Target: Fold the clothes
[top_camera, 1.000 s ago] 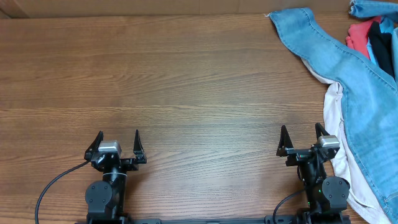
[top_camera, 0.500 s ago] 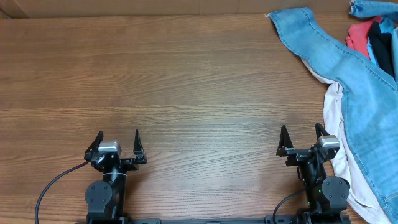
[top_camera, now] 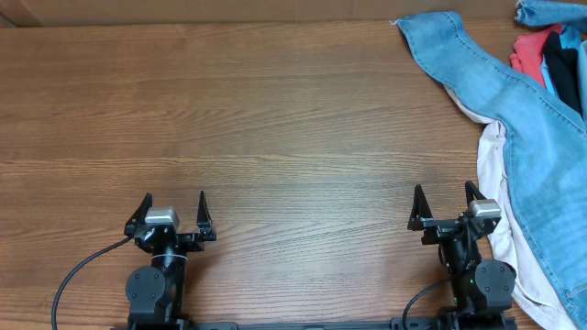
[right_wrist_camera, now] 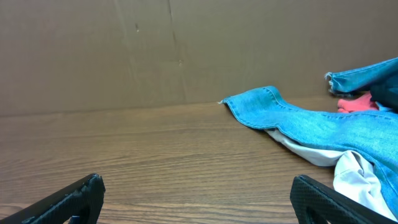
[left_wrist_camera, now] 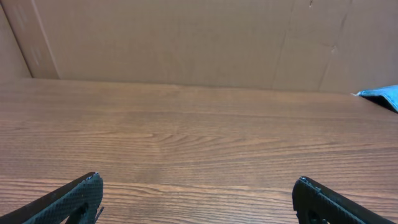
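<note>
This looked like a robotics lab station. A wood-grain bench (top_camera: 275,110) was fenced by plain cardboard walls (left_wrist_camera: 186,37). A left arm (top_camera: 154,286) and a right arm (top_camera: 483,280), both cabled, stood at its near edge.

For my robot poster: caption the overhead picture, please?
Left gripper and right gripper open and empty; jeans lie unfolded at the table's right.

The left pincer (top_camera: 174,196) and right pincer (top_camera: 444,187) stand wide open.
</note>
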You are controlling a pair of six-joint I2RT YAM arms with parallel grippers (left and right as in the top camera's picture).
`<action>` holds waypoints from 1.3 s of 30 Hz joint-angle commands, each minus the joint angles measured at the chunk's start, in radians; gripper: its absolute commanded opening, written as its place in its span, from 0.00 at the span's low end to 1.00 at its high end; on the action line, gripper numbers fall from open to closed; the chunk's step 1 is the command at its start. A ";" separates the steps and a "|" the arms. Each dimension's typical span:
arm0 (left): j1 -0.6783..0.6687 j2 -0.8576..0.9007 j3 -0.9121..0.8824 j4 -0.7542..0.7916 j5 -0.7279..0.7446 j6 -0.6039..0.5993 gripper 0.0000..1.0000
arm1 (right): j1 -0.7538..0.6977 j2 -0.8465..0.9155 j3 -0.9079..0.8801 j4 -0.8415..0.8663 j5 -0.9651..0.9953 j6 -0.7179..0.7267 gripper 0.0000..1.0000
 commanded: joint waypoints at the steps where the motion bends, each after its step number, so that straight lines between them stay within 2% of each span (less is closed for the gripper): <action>1: -0.006 -0.010 -0.005 0.004 -0.016 0.023 1.00 | 0.005 -0.005 -0.010 0.014 0.011 -0.007 1.00; 10: -0.006 -0.010 -0.005 0.004 -0.016 0.022 1.00 | 0.005 -0.005 -0.010 0.010 -0.011 0.021 1.00; 16: -0.006 -0.010 -0.003 0.001 -0.009 -0.063 1.00 | 0.005 -0.005 -0.001 -0.002 -0.010 0.092 1.00; 21: -0.006 -0.002 0.069 -0.099 -0.026 -0.094 1.00 | 0.005 0.013 0.075 -0.064 0.014 0.091 1.00; 26: -0.006 0.076 0.207 -0.178 -0.028 -0.094 1.00 | 0.005 0.102 0.222 -0.151 0.016 0.092 1.00; 31: -0.006 0.230 0.365 -0.256 -0.027 -0.094 1.00 | 0.005 0.263 0.414 -0.290 0.020 0.092 1.00; 36: -0.006 0.452 0.599 -0.441 -0.016 -0.089 1.00 | 0.004 0.515 0.674 -0.550 0.024 0.091 1.00; 39: -0.006 0.547 0.704 -0.519 0.043 -0.091 1.00 | 0.004 0.642 0.804 -0.678 0.014 0.091 1.00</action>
